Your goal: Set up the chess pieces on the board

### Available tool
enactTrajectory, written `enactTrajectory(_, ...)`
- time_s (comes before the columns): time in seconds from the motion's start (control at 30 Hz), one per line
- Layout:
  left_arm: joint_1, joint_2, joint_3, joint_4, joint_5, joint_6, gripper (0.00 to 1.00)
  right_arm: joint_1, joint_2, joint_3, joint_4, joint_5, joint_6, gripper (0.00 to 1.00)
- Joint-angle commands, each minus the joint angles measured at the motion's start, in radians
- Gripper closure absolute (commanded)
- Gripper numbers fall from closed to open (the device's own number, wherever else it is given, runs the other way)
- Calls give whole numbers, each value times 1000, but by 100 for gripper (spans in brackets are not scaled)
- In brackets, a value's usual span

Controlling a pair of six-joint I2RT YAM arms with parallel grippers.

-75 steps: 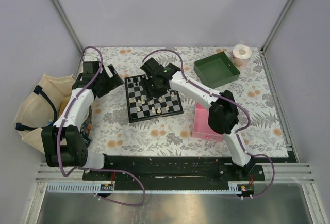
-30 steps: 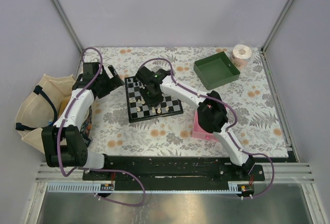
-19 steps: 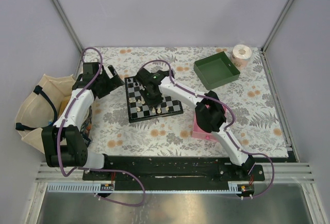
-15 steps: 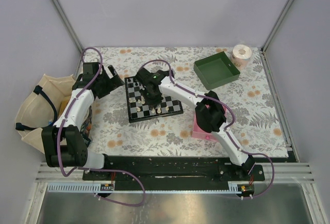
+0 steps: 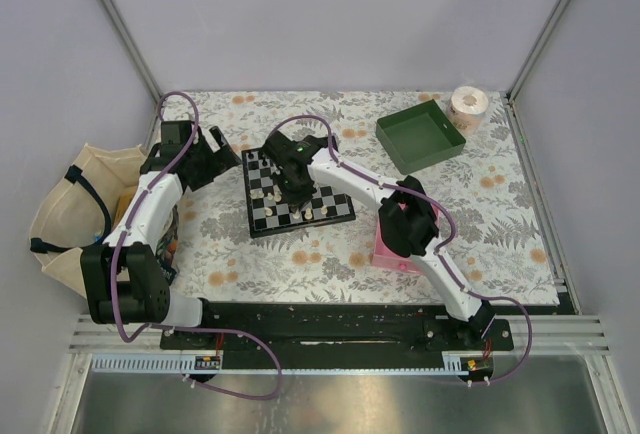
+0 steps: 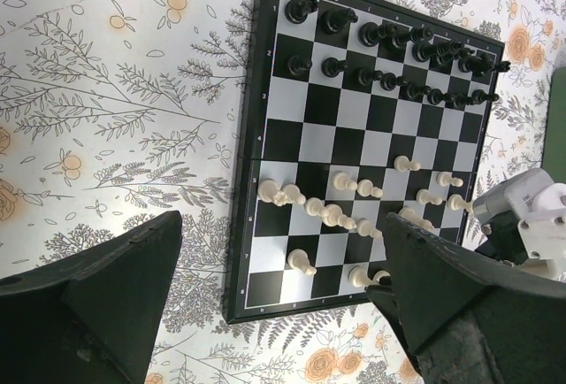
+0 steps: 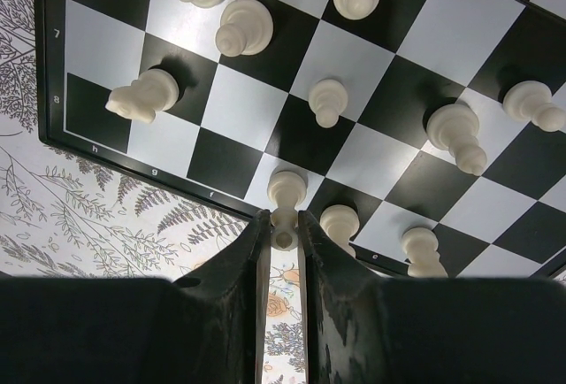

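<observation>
Pinched to a narrow slit, the right gripper (image 7: 283, 229), with the rounded head of one cream-white piece (image 7: 285, 191) caught between its two dark fingers (image 7: 252, 264). Piece upright at the border row of the board (image 7: 239, 105), over a white square right at the gripper's end; impossible to say whether resting there or lifted clear. Board itself small, flat and glossy: black and white chequers inside a black border, tiny white letters and numbers printed along the rim. Ahead of the closed jaws and to either side, more cream-white chess pieces (image 7: 327, 101) standing apart on their own squares, a knight (image 7: 141, 96) out to the left near the corner, two further figures just right of the gripped one along the same edge. Spread wide, the left gripper (image 6: 281, 225), nothing between its blunt black jaws, poised over the flowered table (image 5: 500, 224) just off the board's left side. Straight ahead of that open gap, the whole board in sight: black pieces (image 6: 389, 39) lined up in two tidy rows along the far edge, cream-white ones scattered loosely across the nearer half. Well away to the right of the right gripper, a green tray (image 5: 420, 136) and a paper roll (image 5: 467, 104); back along the right arm, a pink tray (image 5: 388, 254) partly hidden under the elbow.
</observation>
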Motion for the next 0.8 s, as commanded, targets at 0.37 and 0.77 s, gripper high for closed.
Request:
enactTrajectory(0.37,7,-10,0,44,33,-8,1,30,-56,-3,-26,53,-11,81)
enactTrajectory(0.77,6,-7,2,51,48,-13,1,31,-53,-3,-34,79,-13,78)
